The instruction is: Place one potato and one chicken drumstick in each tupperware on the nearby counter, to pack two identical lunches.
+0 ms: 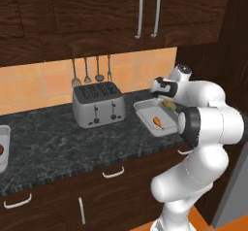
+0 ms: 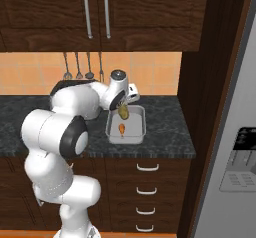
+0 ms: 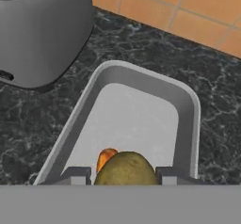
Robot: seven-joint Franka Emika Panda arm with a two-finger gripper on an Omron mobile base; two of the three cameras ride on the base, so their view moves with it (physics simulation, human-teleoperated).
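Landmark: the toaster [image 1: 98, 105], silver, 4 slots, standing on the counter [image 1: 58, 142].
Gripper: the gripper [image 2: 123, 111] hangs over the tray beside the toaster; its jaws are partly closed around the potato [image 3: 126, 170], which sits between the 2 finger tips.
Potato: held in the air above the tray, not yet resting in it, as the right base view shows.
Tray by the toaster: 1 tupperware [image 1: 147, 108] lies just beside the toaster, on the side toward the tall dark cabinet panel, with 1 chicken drumstick [image 1: 158, 122] on its floor.
Done so far: this tray has its drumstick; I judge that its potato is about to go in, so lunch 1 is nearly packed.
Far side of the toaster: a pale container [image 1: 4, 145] shows at the counter's end, well apart from the toaster, with something dark red in it; I cannot tell what it is.
Left to do: release the potato here, then only what tray 2 still lacks.
Count: 1 toaster, 1 potato, 1 drumstick, 1 tray clearly seen, 4 utensils [image 1: 90, 72] hanging above the toaster.
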